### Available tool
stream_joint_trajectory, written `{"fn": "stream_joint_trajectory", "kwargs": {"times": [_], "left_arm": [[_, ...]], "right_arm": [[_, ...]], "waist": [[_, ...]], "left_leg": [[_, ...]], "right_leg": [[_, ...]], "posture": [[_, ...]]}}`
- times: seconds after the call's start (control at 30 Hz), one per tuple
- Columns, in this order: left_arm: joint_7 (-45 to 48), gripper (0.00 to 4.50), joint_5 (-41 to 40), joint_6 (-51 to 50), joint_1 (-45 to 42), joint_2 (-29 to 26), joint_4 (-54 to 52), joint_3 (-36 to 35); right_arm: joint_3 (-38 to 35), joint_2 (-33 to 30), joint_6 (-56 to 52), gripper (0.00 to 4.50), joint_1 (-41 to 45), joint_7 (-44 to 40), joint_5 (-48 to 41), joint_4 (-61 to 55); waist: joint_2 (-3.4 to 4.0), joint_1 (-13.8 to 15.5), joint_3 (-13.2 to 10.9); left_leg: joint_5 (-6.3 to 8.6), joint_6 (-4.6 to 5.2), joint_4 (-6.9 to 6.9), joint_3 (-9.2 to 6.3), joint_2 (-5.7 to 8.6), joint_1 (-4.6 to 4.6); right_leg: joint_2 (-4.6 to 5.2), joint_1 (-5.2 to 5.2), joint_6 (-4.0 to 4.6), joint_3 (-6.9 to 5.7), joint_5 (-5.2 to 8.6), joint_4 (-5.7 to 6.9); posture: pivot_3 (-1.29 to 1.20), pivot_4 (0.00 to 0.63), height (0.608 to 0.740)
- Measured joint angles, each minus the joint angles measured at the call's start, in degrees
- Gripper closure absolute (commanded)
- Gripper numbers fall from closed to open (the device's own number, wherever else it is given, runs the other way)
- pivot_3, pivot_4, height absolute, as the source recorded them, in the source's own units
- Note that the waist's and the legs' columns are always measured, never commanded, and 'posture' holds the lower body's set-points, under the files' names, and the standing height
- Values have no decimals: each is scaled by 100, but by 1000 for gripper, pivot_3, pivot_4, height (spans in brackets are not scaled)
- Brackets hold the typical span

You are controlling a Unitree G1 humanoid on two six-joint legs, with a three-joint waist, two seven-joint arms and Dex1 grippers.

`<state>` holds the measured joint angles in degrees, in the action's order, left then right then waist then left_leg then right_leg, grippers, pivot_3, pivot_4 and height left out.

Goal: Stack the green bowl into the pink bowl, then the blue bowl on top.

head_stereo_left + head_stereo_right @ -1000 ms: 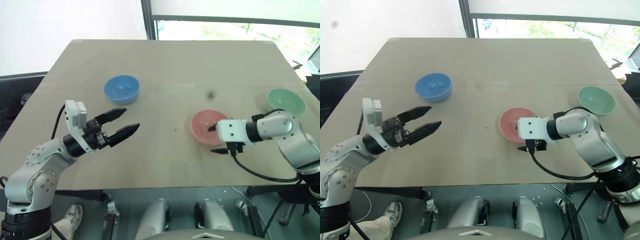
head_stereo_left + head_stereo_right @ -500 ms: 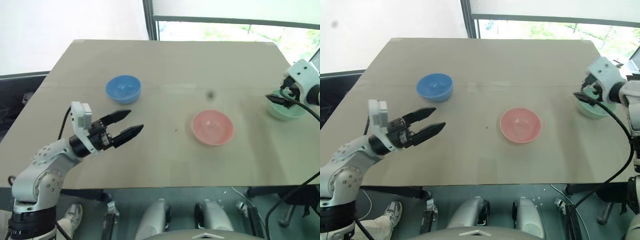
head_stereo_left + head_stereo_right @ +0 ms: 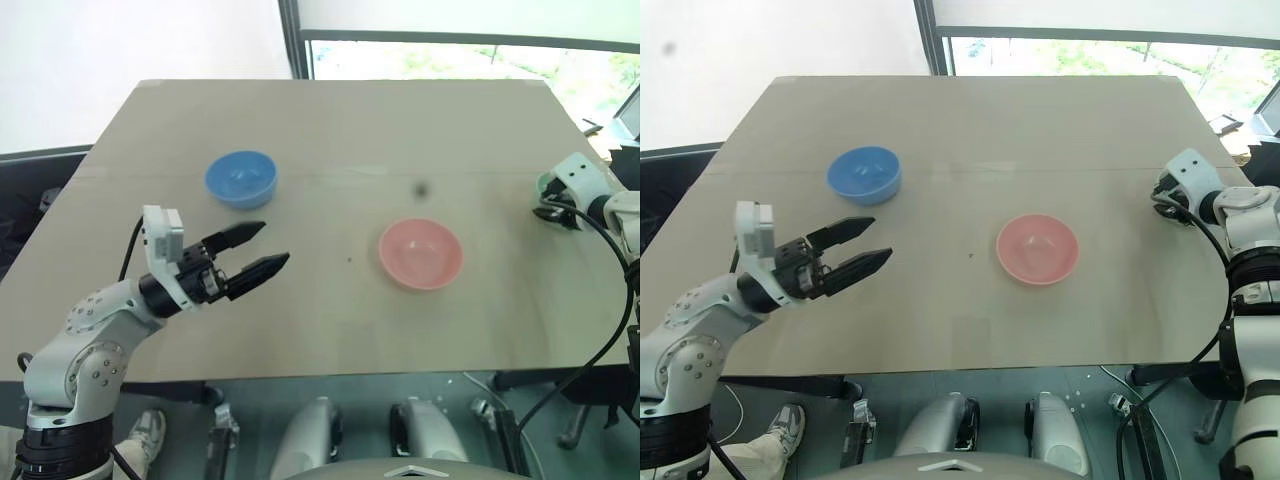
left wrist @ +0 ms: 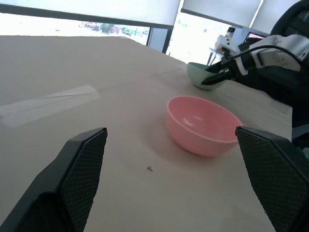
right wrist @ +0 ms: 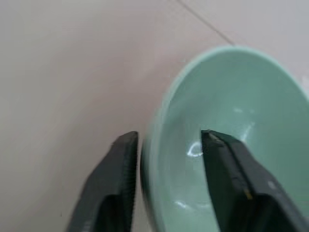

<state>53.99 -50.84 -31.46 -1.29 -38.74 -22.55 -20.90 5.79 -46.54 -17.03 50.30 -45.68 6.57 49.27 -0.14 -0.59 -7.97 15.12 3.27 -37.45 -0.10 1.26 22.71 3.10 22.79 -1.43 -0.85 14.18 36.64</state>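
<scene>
Green bowl [image 5: 227,140] hiding mostly behind right claw [image 5: 166,159], whose fingers are straddling its rim, not visibly clamped. Pink bowl [image 3: 421,254], blue bowl [image 3: 241,178] sitting empty. Left claw [image 3: 258,250] gaping wide, holding nothing.

The blue bowl [image 3: 241,179] sits on the table [image 3: 330,300] far left, the pink bowl [image 3: 420,254] centre-right, the green bowl [image 4: 200,76] far right.

From my head cameras the green bowl [image 3: 543,183] at the table's [image 3: 340,130] right edge is almost wholly hidden behind my right gripper [image 5: 166,181], and I can't tell whether its fingers actually pinch the rim.
</scene>
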Motion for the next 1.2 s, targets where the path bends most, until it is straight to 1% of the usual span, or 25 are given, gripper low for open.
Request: {"fn": "stream_joint_trajectory", "kwargs": {"times": [0.07,0.1,0.17,0.3,0.37,0.47,0.5,0.53,0.6,0.63,0.7,0.8,0.83,0.87,0.9,0.93,1.0,1.03,1.07,1.1,1.13,1.17,1.2], "left_arm": [[229,0,-177,-2,31,-61,-107,-67],[239,0,-189,-2,30,-66,-112,-69],[464,0,-337,-29,-1,-169,-172,-75],[756,0,-373,-56,-48,-321,-160,-55],[995,0,-315,-50,-83,-510,-133,14],[1229,0,-165,3,-206,-651,10,132],[1256,0,-132,31,-230,-658,42,142],[1292,0,-81,72,-250,-673,121,146],[1326,0,0,109,-263,-678,224,146],[1333,0,26,139,-270,-677,303,151],[1332,0,82,185,-292,-672,346,168],[1316,0,146,194,-303,-657,410,184],[1306,0,156,195,-314,-653,424,188],[1297,0,181,196,-334,-652,443,198],[1251,0,236,199,-409,-649,493,251],[1213,0,250,201,-439,-647,503,294],[1122,0,320,201,-448,-646,508,304],[997,0,379,200,-466,-647,514,303],[857,0,437,189,-500,-647,516,303],[683,0,464,100,-537,-658,517,301],[292,0,583,-92,-615,-680,519,302],[-88,0,818,-174,-709,-685,516,328],[-602,0,1315,-158,-827,-705,497,412]], "right_arm": [[2,-1,11,4304,-2,-25,8,9],[2,0,11,4466,-3,-27,8,9],[2,-7,44,4466,-36,-43,15,-11],[2,-39,25,4466,-197,-92,12,-207],[-18,-161,-81,4466,-447,-356,-104,-846],[-309,-424,-986,4466,-1109,-1229,-968,-3179],[-392,-494,-1261,4466,-1263,-1397,-1228,-3768],[-495,-669,-1730,4466,-1542,-1642,-1672,-4814],[-619,-789,-2395,4466,-1741,-1816,-2270,-6133],[-675,-801,-2866,4466,-1826,-1839,-2664,-6987],[-685,-730,-3391,4466,-2002,-1686,-3063,-7808],[-448,-512,-3696,4466,-2279,-1370,-3260,-8310],[-362,-477,-3699,3786,-2317,-1280,-3248,-8316],[-261,-440,-3650,3584,-2333,-1171,-3184,-8291],[-52,-260,-3508,3001,-2349,-983,-3036,-8166],[125,-221,-3422,2632,-2400,-904,-2947,-8066],[171,-218,-3301,2037,-2402,-834,-2851,-7968],[169,-200,-3224,1573,-2413,-754,-2801,-7918],[142,-167,-3159,1249,-2437,-685,-2775,-7889],[50,-103,-3135,1249,-2469,-628,-2786,-7861],[-203,63,-3102,1249,-2500,-539,-2909,-7849],[-475,218,-3082,1249,-2496,-497,-3111,-7849],[-760,395,-3069,1249,-2436,-486,-3394,-7867]], "waist": [[0,4,0],[0,4,0],[0,-4,0],[1,-9,-1],[4,-7,-3],[11,-9,-6],[11,-9,-7],[12,4,-7],[11,5,-6],[4,6,-2],[-14,19,4],[-21,58,6],[-21,71,6],[-21,80,6],[-23,88,7],[-15,117,2],[-16,124,2],[-17,128,2],[-17,133,2],[-18,138,2],[-18,138,1],[-20,139,0],[-22,140,-1]], "left_leg": [[0,0,0,0,1,1],[0,0,0,0,1,1],[0,0,0,0,1,-1],[0,0,0,0,0,-1],[0,0,0,0,0,0],[3,5,2,-4,-4,1],[12,21,2,-8,-6,2],[14,24,5,-11,-6,3],[17,27,5,-16,-8,3],[18,28,3,-18,-8,2],[18,28,-1,-18,-7,0],[19,27,-8,-18,0,0],[19,27,-12,-18,1,0],[19,27,-12,-17,1,0],[18,26,-12,-18,0,-1],[8,12,-10,-17,0,5],[6,8,-6,-18,-1,7],[6,8,-2,-18,0,7],[6,7,-2,-18,0,7],[6,8,-1,-18,0,8],[8,10,-2,-18,0,8],[9,12,-2,-18,0,8],[13,20,-2,-19,0,6]], "right_leg": [[2,0,0,0,0,-1],[2,0,0,0,0,-1],[2,-1,0,0,0,0],[1,0,0,0,0,4],[0,1,0,0,0,4],[-2,3,-1,-1,0,4],[-3,3,-1,-4,0,4],[-4,6,-1,-6,1,4],[-4,5,-1,-9,1,2],[-2,1,-2,-10,1,2],[2,-4,-1,-10,1,0],[13,-7,13,-9,8,0],[14,-7,15,-9,9,1],[14,-6,16,-9,10,1],[13,-6,15,-10,10,2],[11,3,3,-10,2,3],[9,4,2,-10,2,0],[9,4,2,-10,2,-2],[9,4,2,-10,2,-3],[8,4,1,-10,1,-3],[8,4,-1,-10,0,-3],[8,3,-1,-10,0,-2],[6,2,-2,-10,-1,-1]], "posture": [[0,150,740],[0,150,740],[0,150,740],[0,150,740],[0,150,740],[0,150,740],[0,150,740],[0,150,740],[0,150,740],[0,150,740],[0,150,740],[0,150,740],[0,150,740],[0,150,740],[0,150,740],[0,150,740],[0,150,740],[0,150,740],[0,150,740],[0,150,740],[0,150,740],[0,150,740],[0,150,740]]}}
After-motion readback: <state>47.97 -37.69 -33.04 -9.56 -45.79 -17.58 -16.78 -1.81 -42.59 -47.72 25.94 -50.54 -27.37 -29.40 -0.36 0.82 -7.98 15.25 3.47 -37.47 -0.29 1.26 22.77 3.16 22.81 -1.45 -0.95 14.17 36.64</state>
